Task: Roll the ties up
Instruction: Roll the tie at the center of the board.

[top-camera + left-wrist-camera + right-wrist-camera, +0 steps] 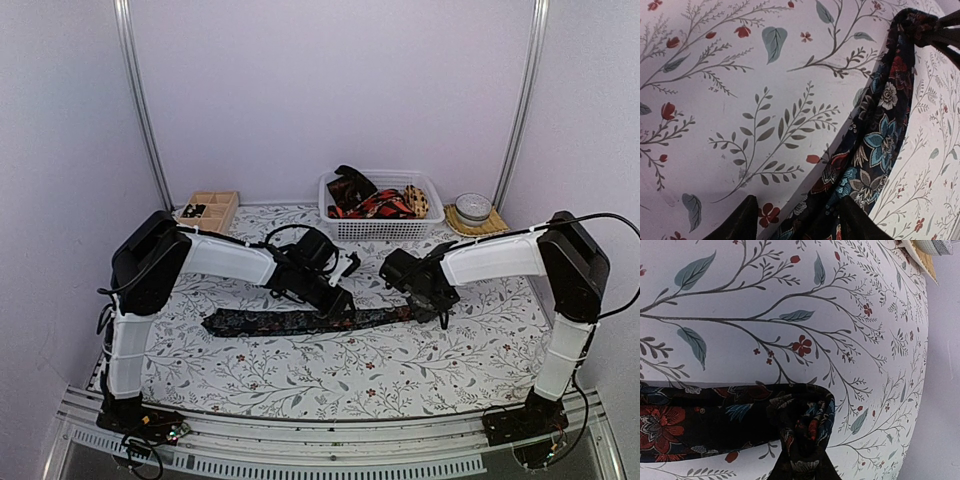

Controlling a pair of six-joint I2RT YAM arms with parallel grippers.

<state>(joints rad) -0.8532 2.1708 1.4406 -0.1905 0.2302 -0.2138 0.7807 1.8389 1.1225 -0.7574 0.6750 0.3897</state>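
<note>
Your dark floral tie [285,321] lies stretched flat across the surface [300,385]. The left end effector [338,302] straddles it, fingers released. The right end effector [434,312] is clenched on its folded end. Farther back, other ties [372,205] fill the basket [380,232].

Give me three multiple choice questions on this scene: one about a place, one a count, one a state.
1. Where is the basket? A near edge; B back, centre; C far left.
2. How many ties lie stretched out flat? A three; B two; C one.
3. The right gripper is: A shut on the tie's end; B open above it; C in the basket.
Key: B, it stands far back, midway; C, only one lies stretched out; A, it pinches the folded end.
</note>
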